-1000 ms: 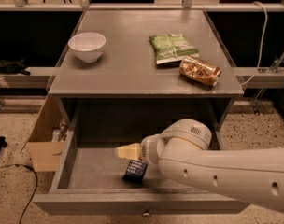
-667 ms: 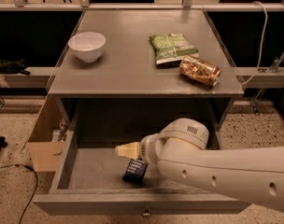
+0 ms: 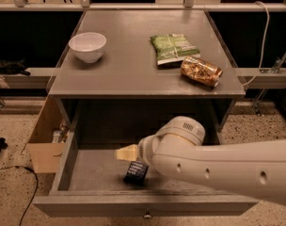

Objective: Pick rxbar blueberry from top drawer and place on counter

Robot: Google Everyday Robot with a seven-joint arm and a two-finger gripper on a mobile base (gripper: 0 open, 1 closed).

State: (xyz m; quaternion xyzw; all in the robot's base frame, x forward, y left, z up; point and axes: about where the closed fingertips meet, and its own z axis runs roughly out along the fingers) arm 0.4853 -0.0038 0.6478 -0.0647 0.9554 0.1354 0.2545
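The task looks to be in its early part: the top drawer [image 3: 63, 175] stands pulled open, and the rxbar blueberry [image 3: 136, 172] lies on the drawer floor, near the middle and close to the drawer's front wall, so nothing has been carried up yet. The gripper [image 3: 128, 153] is down inside the drawer, just above and behind the bar, its pale tip showing toward the drawer's left half. It is not pinching the bar, but whether it is spread cannot be told, because the bulky white arm [image 3: 218, 166] reaches in from the drawer's right side and covers most of it. Left to do, by my reckoning: secure the bar, lift it clear of the drawer walls, and set it on the counter [image 3: 129, 74] directly above the drawer. That top already carries a white bowl [image 3: 87, 46], a green snack bag [image 3: 173, 48] and a golden-brown can [image 3: 201, 71]. The bar's right edge, the right half of the drawer floor and any contact with the wrapper are hidden by the arm
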